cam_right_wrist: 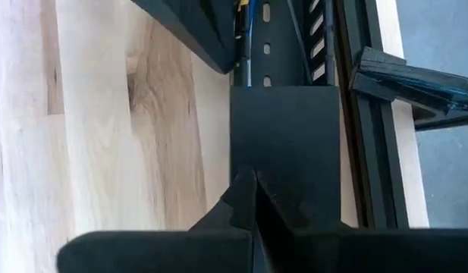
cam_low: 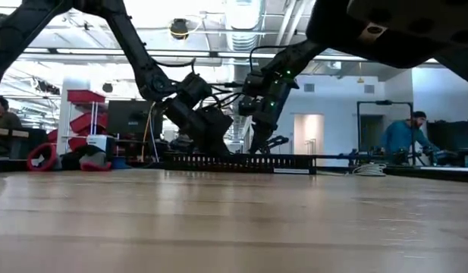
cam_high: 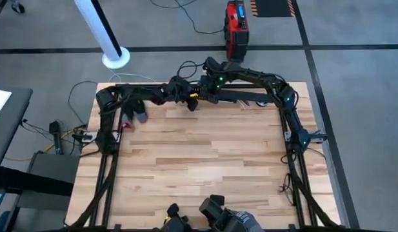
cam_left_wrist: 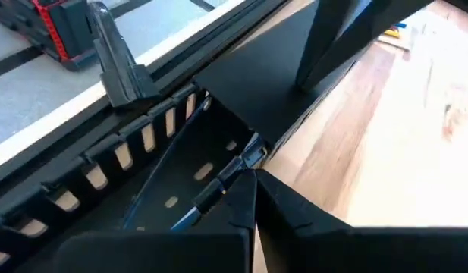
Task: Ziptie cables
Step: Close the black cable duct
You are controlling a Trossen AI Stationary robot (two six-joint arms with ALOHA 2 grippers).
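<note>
Cables lie lengthwise in the slotted channel at the table's far edge, directly ahead of left gripper; its 2 fingers look closed, holding nothing (likewise right gripper, over the flat cover strip). Left is nearer.

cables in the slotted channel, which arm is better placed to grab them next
Probably left: the left gripper sits right at the cables inside the slotted channel; the right gripper rests on a flat black strip.
</note>
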